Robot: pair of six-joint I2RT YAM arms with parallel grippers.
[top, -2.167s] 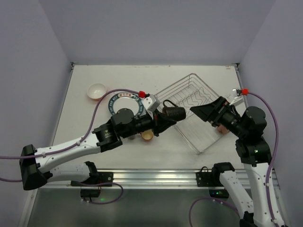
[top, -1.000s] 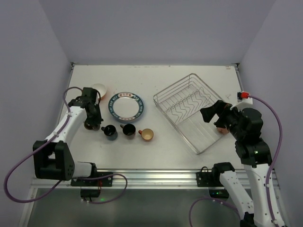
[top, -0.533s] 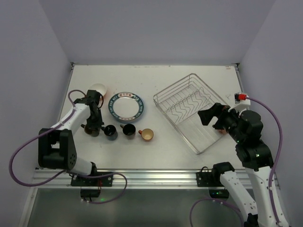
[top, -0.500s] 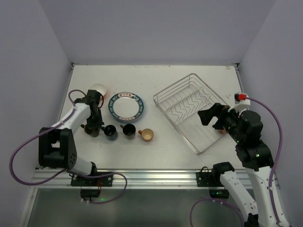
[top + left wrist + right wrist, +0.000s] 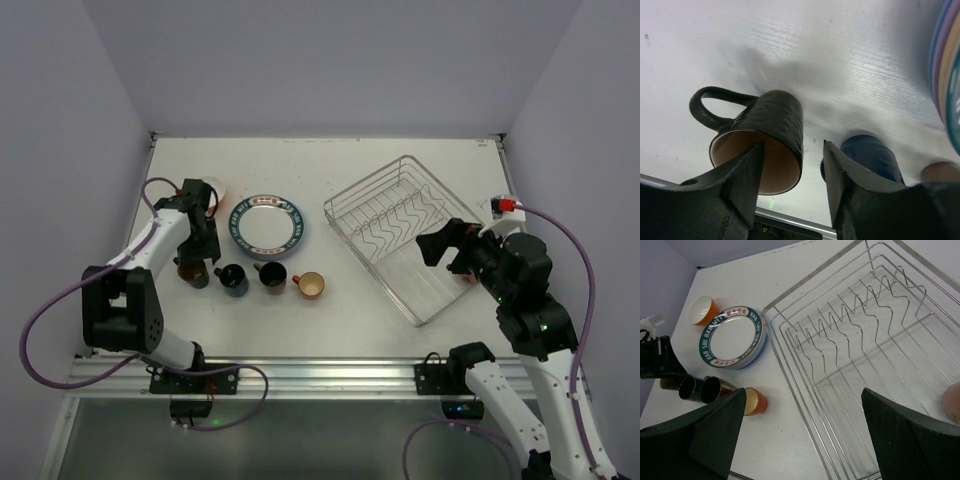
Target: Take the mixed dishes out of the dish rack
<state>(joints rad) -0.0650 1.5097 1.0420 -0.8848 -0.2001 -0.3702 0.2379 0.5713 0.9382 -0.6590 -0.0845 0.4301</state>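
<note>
The silver wire dish rack (image 5: 398, 212) (image 5: 865, 355) holds no plates; a pinkish rounded thing (image 5: 954, 402) shows at its right edge. My right gripper (image 5: 445, 245) (image 5: 805, 430) hovers open over the rack. On the table lie the plate stack (image 5: 265, 222) (image 5: 732, 337), the orange bowl (image 5: 210, 187) (image 5: 702, 307) and a row of mugs: brown (image 5: 192, 272) (image 5: 765, 135), blue (image 5: 232, 280) (image 5: 870, 155), black (image 5: 270, 275) and orange (image 5: 310, 285) (image 5: 754, 401). My left gripper (image 5: 196, 252) (image 5: 792, 145) straddles the brown mug's wall, jaws apart, with a gap showing beside the wall.
White walls close in the table on the left, back and right. The metal rail (image 5: 320, 375) with both arm bases runs along the near edge. The left arm's purple cable (image 5: 60, 300) loops beside the table's left side.
The left gripper has opened and let go of the brown mug, which now stands on the table. The left wrist moved far to the left and down. The right arm has hardly moved.
</note>
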